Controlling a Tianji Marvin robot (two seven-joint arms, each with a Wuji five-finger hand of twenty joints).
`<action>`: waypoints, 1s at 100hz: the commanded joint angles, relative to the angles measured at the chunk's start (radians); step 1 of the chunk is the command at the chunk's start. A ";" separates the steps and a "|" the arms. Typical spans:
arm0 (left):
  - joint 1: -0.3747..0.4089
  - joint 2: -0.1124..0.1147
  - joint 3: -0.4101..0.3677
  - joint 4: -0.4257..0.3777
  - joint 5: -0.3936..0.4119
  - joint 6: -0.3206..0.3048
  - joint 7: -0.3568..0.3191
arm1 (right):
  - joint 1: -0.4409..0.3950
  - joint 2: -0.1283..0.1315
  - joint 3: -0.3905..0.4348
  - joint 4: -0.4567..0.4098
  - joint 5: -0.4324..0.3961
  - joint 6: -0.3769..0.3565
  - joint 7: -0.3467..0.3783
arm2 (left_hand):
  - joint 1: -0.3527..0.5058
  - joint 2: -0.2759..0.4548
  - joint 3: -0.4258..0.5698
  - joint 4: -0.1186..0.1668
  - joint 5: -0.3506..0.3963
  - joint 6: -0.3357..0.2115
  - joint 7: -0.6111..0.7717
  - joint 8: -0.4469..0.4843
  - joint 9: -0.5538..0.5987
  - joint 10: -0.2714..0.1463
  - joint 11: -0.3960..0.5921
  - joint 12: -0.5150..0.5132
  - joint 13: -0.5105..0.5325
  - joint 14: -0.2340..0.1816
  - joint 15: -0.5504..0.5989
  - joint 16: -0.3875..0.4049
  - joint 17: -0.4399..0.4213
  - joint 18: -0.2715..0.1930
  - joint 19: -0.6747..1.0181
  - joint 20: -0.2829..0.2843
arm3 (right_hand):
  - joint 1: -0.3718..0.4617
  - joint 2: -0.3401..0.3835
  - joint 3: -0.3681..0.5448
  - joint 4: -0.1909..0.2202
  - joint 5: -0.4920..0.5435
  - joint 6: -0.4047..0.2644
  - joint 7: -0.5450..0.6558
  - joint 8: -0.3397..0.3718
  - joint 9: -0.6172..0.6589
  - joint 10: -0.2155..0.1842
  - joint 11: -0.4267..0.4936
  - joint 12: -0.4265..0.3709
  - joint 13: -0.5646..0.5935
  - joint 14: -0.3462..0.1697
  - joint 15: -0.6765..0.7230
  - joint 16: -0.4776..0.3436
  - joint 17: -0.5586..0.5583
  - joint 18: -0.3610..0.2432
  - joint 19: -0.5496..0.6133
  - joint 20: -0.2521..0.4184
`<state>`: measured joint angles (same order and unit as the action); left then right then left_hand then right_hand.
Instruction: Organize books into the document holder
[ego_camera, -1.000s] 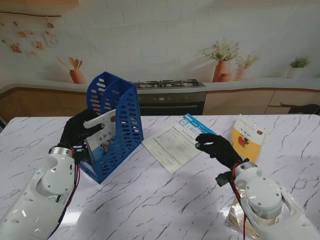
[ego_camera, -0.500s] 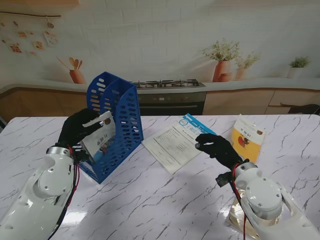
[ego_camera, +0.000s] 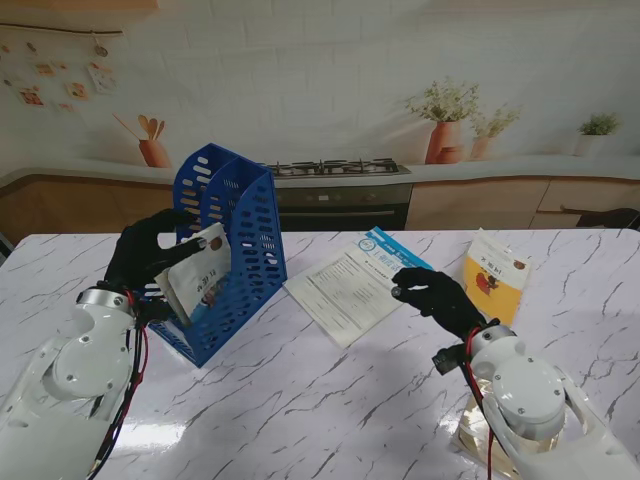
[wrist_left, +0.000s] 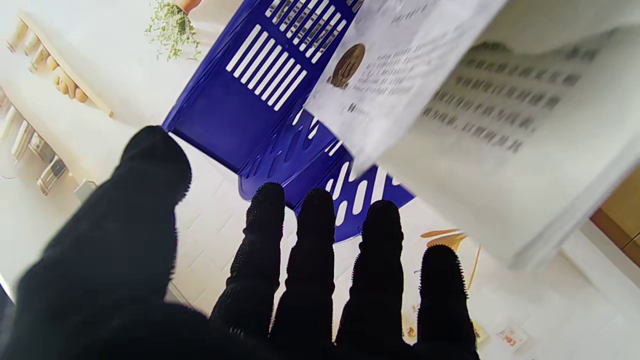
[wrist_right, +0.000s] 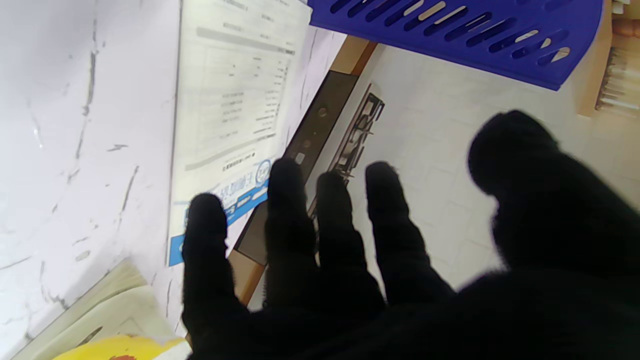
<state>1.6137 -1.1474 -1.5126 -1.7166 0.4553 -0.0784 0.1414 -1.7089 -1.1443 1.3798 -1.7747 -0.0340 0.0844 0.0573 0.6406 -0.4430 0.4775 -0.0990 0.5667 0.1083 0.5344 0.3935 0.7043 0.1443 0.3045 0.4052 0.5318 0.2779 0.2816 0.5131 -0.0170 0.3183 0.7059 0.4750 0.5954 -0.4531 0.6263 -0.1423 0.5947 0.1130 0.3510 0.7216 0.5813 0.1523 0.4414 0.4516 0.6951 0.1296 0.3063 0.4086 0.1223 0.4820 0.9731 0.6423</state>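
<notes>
Looking down from the stand, you see a blue slotted plastic document holder (ego_camera: 228, 250) upright on the glossy marble-patterned table (ego_camera: 300, 400). Your left hand (ego_camera: 145, 255), gloved in knobbly black fabric, has its fingers spread beside a thin white booklet (ego_camera: 202, 275) tilted inside the holder's open front; they have let go of it. Your right hand (ego_camera: 432, 296) hovers, fingers loose and holding nothing, at the edge of a flat white leaflet (ego_camera: 355, 283). A yellow-covered book (ego_camera: 494, 276) lies farther right.

Glossy marble table (ego_camera: 300, 400), perforated plastic holder (ego_camera: 250, 240)
</notes>
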 joint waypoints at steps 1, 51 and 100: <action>0.022 0.001 -0.007 -0.041 0.016 -0.015 -0.004 | -0.007 -0.007 -0.004 -0.003 0.006 -0.003 -0.004 | -0.025 0.025 -0.031 0.033 -0.025 -0.032 -0.020 -0.018 -0.031 0.005 -0.019 -0.012 -0.030 -0.011 -0.029 -0.012 -0.003 -0.062 -0.058 -0.026 | -0.022 0.009 -0.004 0.040 -0.007 -0.021 -0.006 -0.008 0.002 -0.029 -0.009 -0.002 -0.007 -0.014 -0.017 0.006 -0.010 -0.012 -0.004 -0.003; 0.071 -0.009 0.050 -0.192 0.068 -0.050 0.070 | -0.014 -0.008 0.001 -0.007 0.007 -0.012 -0.013 | -0.015 0.042 -0.079 0.035 -0.022 -0.026 -0.036 -0.017 -0.039 0.003 -0.026 -0.015 -0.031 -0.005 -0.026 -0.017 0.024 -0.045 -0.026 -0.084 | 0.051 0.057 -0.031 0.040 -0.001 -0.023 0.000 -0.006 0.012 -0.038 0.048 0.044 0.003 -0.025 0.013 0.023 -0.005 -0.018 -0.001 -0.001; -0.027 -0.021 0.250 -0.138 -0.025 -0.153 0.082 | -0.042 -0.006 0.020 -0.021 -0.030 -0.029 -0.022 | 0.015 0.070 -0.123 0.042 -0.024 -0.018 -0.050 -0.013 -0.035 0.004 -0.028 -0.007 -0.005 -0.007 -0.016 -0.002 0.036 0.039 0.012 -0.035 | 0.026 0.014 -0.021 0.039 0.028 -0.040 0.024 0.008 0.037 -0.048 0.078 0.099 -0.006 -0.023 0.040 0.039 -0.029 -0.017 -0.017 -0.006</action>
<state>1.5944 -1.1513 -1.2844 -1.8671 0.4119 -0.2061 0.2419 -1.7374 -1.1454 1.3964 -1.7884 -0.0629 0.0592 0.0360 0.6419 -0.4109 0.3864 -0.0871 0.5573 0.1081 0.4962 0.3922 0.6825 0.1525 0.2937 0.4007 0.5222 0.2779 0.2810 0.5018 0.0240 0.3440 0.6917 0.4209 0.6407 -0.4182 0.5932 -0.1423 0.5968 0.1121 0.3521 0.7216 0.5854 0.1351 0.4920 0.5354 0.6955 0.1296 0.3259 0.4303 0.1094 0.4819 0.9708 0.6423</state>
